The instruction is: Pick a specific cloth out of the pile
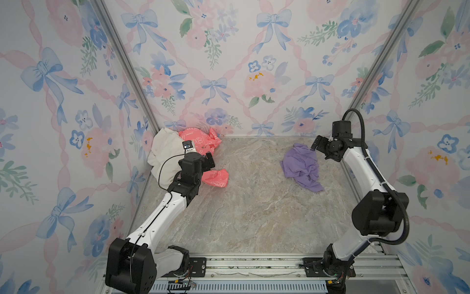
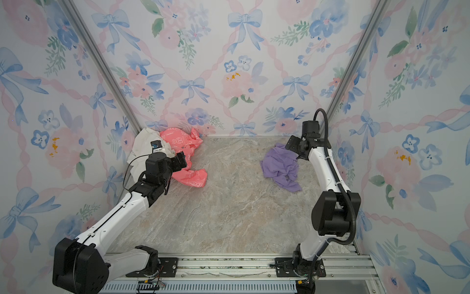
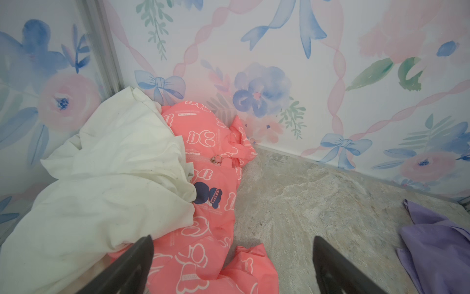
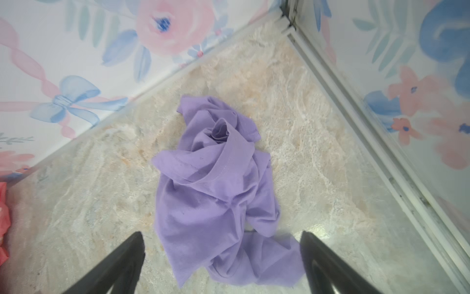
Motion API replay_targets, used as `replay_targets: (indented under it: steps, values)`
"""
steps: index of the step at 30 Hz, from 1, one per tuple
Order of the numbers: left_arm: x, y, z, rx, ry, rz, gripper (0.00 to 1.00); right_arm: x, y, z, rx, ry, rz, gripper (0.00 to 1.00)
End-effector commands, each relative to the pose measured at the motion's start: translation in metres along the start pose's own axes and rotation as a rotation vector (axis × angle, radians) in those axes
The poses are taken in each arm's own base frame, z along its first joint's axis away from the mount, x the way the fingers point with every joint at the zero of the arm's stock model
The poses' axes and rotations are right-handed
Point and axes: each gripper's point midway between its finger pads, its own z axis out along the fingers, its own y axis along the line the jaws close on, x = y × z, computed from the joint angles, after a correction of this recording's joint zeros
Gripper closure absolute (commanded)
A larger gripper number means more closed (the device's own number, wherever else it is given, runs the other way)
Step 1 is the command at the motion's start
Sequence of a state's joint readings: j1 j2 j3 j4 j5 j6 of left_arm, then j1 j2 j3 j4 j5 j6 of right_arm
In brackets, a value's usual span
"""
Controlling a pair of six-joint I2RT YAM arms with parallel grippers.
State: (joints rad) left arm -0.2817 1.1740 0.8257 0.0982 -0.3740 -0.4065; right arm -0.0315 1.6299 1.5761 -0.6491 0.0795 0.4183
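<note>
Lying apart: the cloth (image 1: 302, 166), the pile (image 1: 178, 152)

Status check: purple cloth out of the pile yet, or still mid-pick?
Done: the purple cloth lies alone on the tabletop, well apart from the cream cloth and pink cloth in the far-left corner. In hand: nothing; the right gripper is open above it, the left gripper open over the pile. Left: seemingly only pulling the arms back.
</note>
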Motion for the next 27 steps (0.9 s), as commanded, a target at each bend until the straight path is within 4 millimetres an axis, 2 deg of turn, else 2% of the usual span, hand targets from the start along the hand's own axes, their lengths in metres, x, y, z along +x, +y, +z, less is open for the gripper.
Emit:
replay_targets:
  steps: [1,5,8,10,15,19,22,27]
  values:
    - [-0.009,0.024,-0.003,-0.063,-0.115,-0.026,0.02,-0.001,0.000,-0.023,-0.022,-0.113,-0.058,0.03]
    - [0.016,0.052,-0.003,-0.120,-0.126,-0.030,0.02,0.001,-0.012,-0.050,-0.040,-0.269,-0.082,0.03]
    - [0.033,0.069,-0.001,-0.155,-0.120,-0.014,0.02,0.016,-0.020,-0.053,-0.051,-0.306,-0.132,0.03]
    - [0.046,0.076,0.001,-0.172,-0.110,0.025,0.02,0.030,-0.024,-0.048,-0.060,-0.307,-0.174,0.03]
    - [0.081,0.106,0.008,-0.247,-0.092,0.012,0.02,0.069,-0.036,-0.020,-0.066,-0.267,-0.236,0.03]
    - [0.078,0.105,0.016,-0.211,-0.134,0.057,0.02,0.094,-0.048,0.009,-0.043,-0.245,-0.234,0.03]
    - [0.087,0.105,0.022,-0.203,-0.110,0.123,0.02,0.112,-0.053,0.034,-0.037,-0.212,-0.235,0.03]
    - [0.103,0.109,0.016,-0.169,-0.125,0.117,0.02,0.124,-0.054,0.063,-0.038,-0.182,-0.247,0.03]
